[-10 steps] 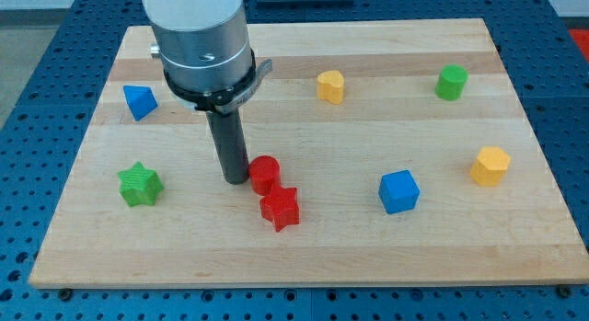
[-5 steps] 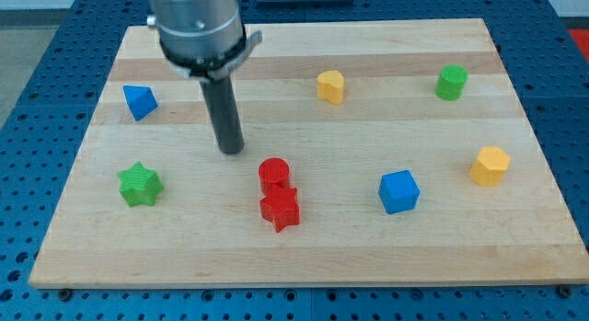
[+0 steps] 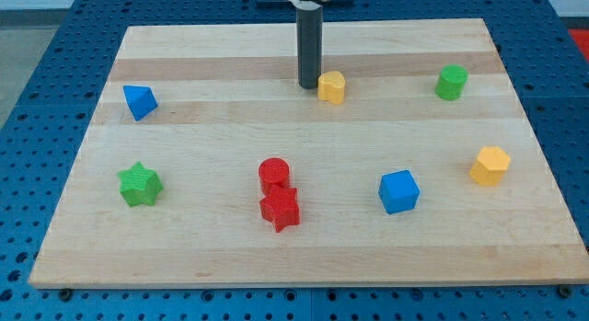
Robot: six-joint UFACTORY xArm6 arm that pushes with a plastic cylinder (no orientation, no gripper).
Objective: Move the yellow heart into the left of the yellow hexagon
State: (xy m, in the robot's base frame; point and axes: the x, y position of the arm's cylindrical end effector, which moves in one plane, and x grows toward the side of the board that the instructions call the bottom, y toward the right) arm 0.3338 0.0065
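The yellow heart (image 3: 331,85) lies near the view's top, a little right of centre. My tip (image 3: 308,85) stands right at its left side, touching or nearly touching it. The yellow hexagon (image 3: 490,165) lies far to the right, lower down near the board's right edge.
A green block (image 3: 451,82) is at the top right. A blue cube (image 3: 399,191) lies left of the hexagon. A red cylinder (image 3: 273,174) sits against a red star (image 3: 280,209) in the lower middle. A green star (image 3: 140,184) and a blue block (image 3: 139,101) are at the left.
My tip has moved from beside the red cylinder up and to the right, to the yellow heart's left side. The red cylinder has shifted slightly to the right; the other blocks have stayed in place.
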